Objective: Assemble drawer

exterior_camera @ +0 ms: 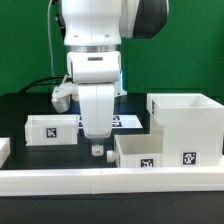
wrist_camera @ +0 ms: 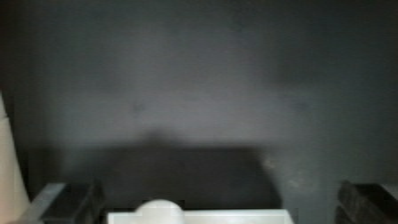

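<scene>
Black tabletop fills both views, with a green wall behind. The gripper (exterior_camera: 97, 150) hangs low over it, jaws spread wide and holding nothing; its fingers (wrist_camera: 54, 200) frame dark surface. One drawer tray (exterior_camera: 131, 159) sits just beside the jaws toward the exterior view's right, with the drawer box shell (exterior_camera: 186, 130) beyond it. The second tray (exterior_camera: 40, 130) lies on the jaws' opposite side.

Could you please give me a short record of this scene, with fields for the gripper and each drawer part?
gripper: open, holding nothing, pointing down
box shell: upright, open top, at the exterior view's right
near tray: close beside the box shell, contact unclear
far tray: at the exterior view's left, apart from the rest
rail: lying along the front
</scene>
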### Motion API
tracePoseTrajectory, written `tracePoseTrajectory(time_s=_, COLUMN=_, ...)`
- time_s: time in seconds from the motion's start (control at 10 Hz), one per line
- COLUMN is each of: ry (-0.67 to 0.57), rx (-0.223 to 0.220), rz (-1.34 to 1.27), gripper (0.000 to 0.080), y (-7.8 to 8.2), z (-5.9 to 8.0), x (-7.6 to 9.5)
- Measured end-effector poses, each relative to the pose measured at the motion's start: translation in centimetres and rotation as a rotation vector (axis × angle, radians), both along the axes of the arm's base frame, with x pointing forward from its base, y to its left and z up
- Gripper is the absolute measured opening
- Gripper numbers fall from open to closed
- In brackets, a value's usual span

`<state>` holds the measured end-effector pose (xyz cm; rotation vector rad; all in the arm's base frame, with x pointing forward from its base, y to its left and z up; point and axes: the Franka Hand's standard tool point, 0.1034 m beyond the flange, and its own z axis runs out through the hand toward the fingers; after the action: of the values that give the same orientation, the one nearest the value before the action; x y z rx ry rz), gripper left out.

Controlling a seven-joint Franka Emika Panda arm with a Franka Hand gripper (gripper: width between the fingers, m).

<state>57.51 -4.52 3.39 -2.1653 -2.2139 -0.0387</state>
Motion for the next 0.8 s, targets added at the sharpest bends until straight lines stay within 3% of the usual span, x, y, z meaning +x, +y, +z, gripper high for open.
tracePoseTrajectory(time_s=0.2, ry=0.002, rx=0.066, rz=0.010, gripper=0.0649, y=-0.3, z=-0.8, x=1.2)
tracePoseTrajectory(time_s=0.4, ry=0.003, rx=0.120, rz=-0.002, gripper=0.0649, y=0.2, z=-1.1, x=1.3)
tracePoseTrajectory(time_s=0.6, ry=0.002, rx=0.132, rz=-0.023, gripper=0.0649, y=2.3, z=-1.5, x=1.1)
tracePoseTrajectory(time_s=0.8, ry=0.009, rx=0.135, rz=-0.052, gripper=0.0649, y=3.2, z=-1.7, x=0.9)
